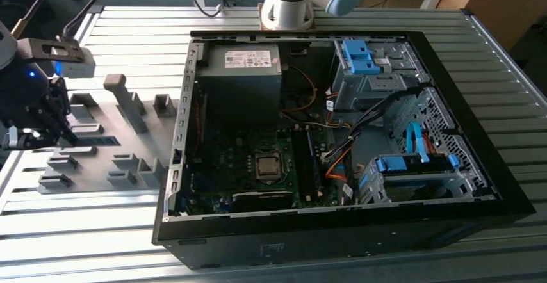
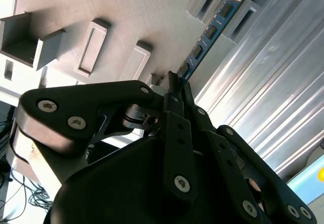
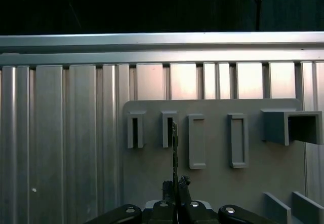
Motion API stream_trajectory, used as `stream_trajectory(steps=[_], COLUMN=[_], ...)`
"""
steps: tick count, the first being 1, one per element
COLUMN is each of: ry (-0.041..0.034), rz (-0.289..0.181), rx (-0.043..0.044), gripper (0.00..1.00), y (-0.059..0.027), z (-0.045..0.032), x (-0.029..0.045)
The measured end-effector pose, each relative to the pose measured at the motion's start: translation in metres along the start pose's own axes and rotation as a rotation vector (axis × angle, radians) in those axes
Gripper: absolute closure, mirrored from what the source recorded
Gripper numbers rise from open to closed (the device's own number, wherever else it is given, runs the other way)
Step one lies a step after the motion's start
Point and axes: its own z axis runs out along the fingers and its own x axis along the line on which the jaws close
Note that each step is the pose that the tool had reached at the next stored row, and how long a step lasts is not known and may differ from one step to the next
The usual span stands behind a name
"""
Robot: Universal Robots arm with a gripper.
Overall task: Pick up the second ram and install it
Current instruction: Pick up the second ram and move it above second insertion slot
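At the exterior view's left I have the gripper (image 1: 34, 126) low over the grey tray (image 1: 94, 174) on the ribbed desk (image 1: 77, 232), well apart from the open computer case (image 1: 359, 142) to the right. In the second wrist view the fingers (image 2: 174, 102) look clenched on the near end of the second ram (image 2: 210, 31), held edge-on, its far end by the tray's slotted blocks. I judge it light, stiff and fragile: best gripped on the bare board edges, clear of chips and contacts.
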Motion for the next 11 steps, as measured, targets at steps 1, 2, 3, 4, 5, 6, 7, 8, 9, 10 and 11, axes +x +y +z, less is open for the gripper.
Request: stream_trajectory(steps=[1, 2, 3, 4, 5, 6, 7, 8, 9, 10, 11], ry=[0.0001, 0.0001, 0.0, 0.0001, 0.0, -0.0001, 0.0, -0.0001, 0.0, 0.0, 0.0002], rz=[0.0, 0.0, 0.0, 0.0, 0.0, 0.0, 0.0, 0.0, 0.0, 0.0, 0.0], rx=[-0.0001, -0.0001, 0.0, -0.0001, 0.0, 0.0001, 0.0, 0.0001, 0.0, 0.0, -0.0002], gripper=[0.86, 0.86, 0.86, 0.86, 0.86, 0.86, 0.86, 0.86, 0.86, 0.86, 0.86], y=[0.0, 0.0, 0.0, 0.0001, 0.0, 0.0001, 0.0, 0.0, 0.0001, 0.0001, 0.0001], z=[-0.0008, -0.0015, -0.0022, -0.0029, -0.0033, -0.0037, -0.0041, -0.0044, -0.0047, -0.005, -0.0057], x=[0.0, 0.0, 0.0, 0.0, -0.0001, -0.0001, -0.0001, -0.0001, -0.0001, -0.0001, -0.0001])
